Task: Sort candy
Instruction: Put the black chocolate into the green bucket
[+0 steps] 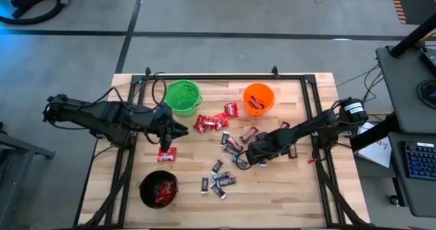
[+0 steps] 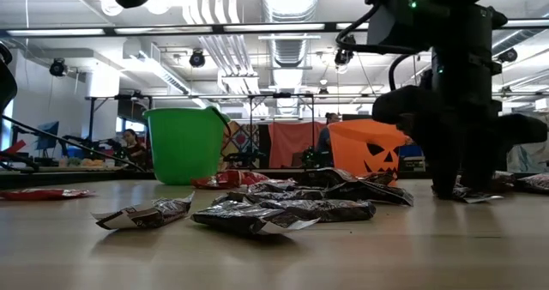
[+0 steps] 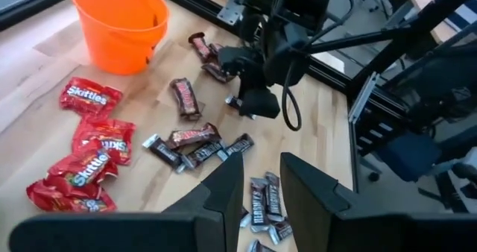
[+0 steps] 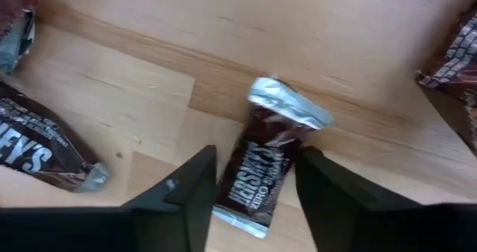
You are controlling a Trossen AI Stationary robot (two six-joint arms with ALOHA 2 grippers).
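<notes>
**Two arms over scattered candy on a wooden table**

Two dark arms reach in from opposite sides of the wooden table [image 1: 286,189]. The right gripper [image 4: 255,189] is down at the tabletop, its two fingers [image 4: 190,189] standing on either side of a dark Hershey's bar [image 4: 261,166] with silver crimped ends; the fingers are partly open and close beside the wrapper, and whether they press it cannot be told. In the high view this gripper [image 1: 251,155] sits among the dark bars right of centre. The left gripper [image 1: 182,130] hovers near the green bucket [image 1: 182,96], its fingers [image 3: 227,192] a narrow gap apart with nothing between them. Red Skittles packets [image 1: 210,123] lie in a cluster between the green bucket and the orange bucket [image 1: 258,99]; one more red packet [image 1: 167,154] lies below the left gripper. Small dark bars [image 1: 219,179] are scattered toward the table's front. A black bucket [image 1: 159,190] at the front left holds red packets.
</notes>
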